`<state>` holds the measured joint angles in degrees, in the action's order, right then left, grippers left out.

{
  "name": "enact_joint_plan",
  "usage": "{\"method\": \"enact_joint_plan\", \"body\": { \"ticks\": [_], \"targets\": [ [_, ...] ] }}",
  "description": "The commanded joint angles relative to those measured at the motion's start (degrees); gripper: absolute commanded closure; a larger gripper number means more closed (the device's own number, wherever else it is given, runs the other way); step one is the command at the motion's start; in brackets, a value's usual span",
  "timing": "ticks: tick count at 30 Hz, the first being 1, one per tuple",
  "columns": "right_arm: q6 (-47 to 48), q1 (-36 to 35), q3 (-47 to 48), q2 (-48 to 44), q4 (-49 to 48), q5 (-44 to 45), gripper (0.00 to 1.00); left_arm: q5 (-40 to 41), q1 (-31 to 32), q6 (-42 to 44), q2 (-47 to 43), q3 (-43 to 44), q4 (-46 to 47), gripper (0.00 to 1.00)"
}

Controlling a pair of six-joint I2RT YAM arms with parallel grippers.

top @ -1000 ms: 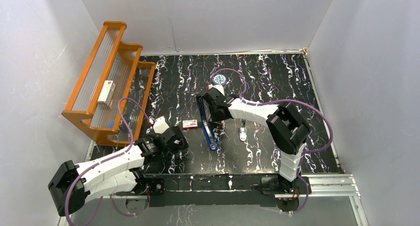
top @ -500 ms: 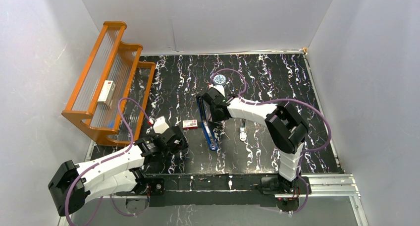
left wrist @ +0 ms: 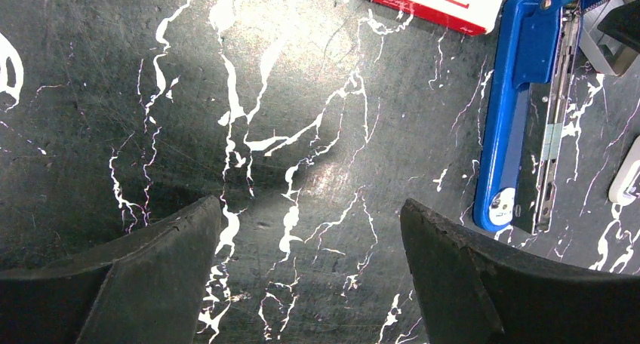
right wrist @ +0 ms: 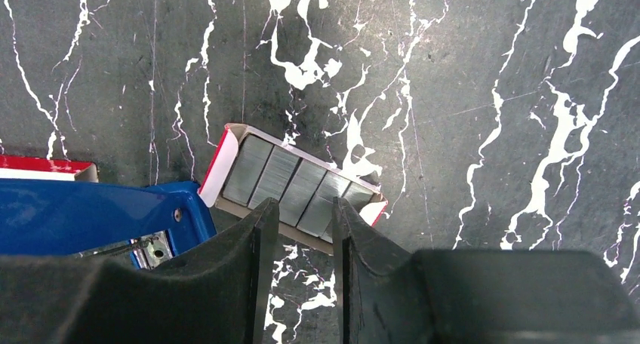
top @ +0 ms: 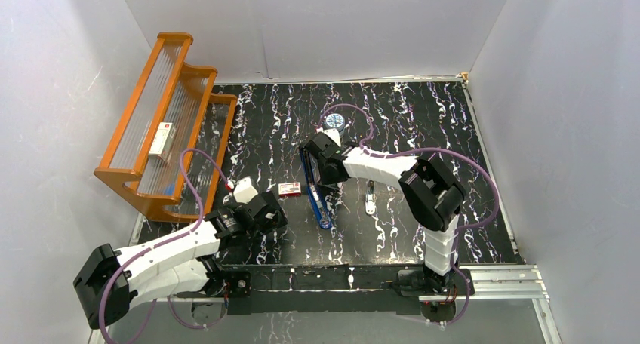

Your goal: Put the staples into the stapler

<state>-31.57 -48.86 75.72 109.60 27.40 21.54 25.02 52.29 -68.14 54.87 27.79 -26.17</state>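
The blue stapler (top: 315, 194) lies opened on the black marbled table, metal rail showing; it also shows in the left wrist view (left wrist: 521, 125) and the right wrist view (right wrist: 98, 212). The staples' open tray (right wrist: 290, 184), red-and-white ended and filled with silvery strips, lies just beyond my right gripper (right wrist: 304, 206). The right jaws stand a narrow gap apart with nothing between them. In the top view the right gripper (top: 315, 157) hides the tray. A closed red-and-white box piece (top: 290, 188) lies left of the stapler. My left gripper (left wrist: 309, 216) is wide open and empty over bare table.
A small white tool (top: 370, 200) lies right of the stapler. An orange tiered rack (top: 143, 174) at the left holds a longer white box with a red mark (top: 161, 140). A round disc (top: 334, 120) lies at the back.
My right gripper has lowered slightly at the stapler's far end. The left arm, stapler and box have not moved.
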Motion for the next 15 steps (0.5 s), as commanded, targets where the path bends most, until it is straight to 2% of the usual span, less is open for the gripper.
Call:
{"method": "enact_joint_plan", "body": {
  "ticks": [1,15],
  "targets": [
    [-1.29,-0.15,3.31,0.73,2.57,2.36,0.59,1.83,-0.24,-0.06,-0.12,-0.24,-0.59,0.14],
    [-2.36,-0.20,2.50,0.09,2.79,3.77,0.59,1.88,-0.26,-0.13,0.06,-0.42,-0.37,0.14]
  ]
}}
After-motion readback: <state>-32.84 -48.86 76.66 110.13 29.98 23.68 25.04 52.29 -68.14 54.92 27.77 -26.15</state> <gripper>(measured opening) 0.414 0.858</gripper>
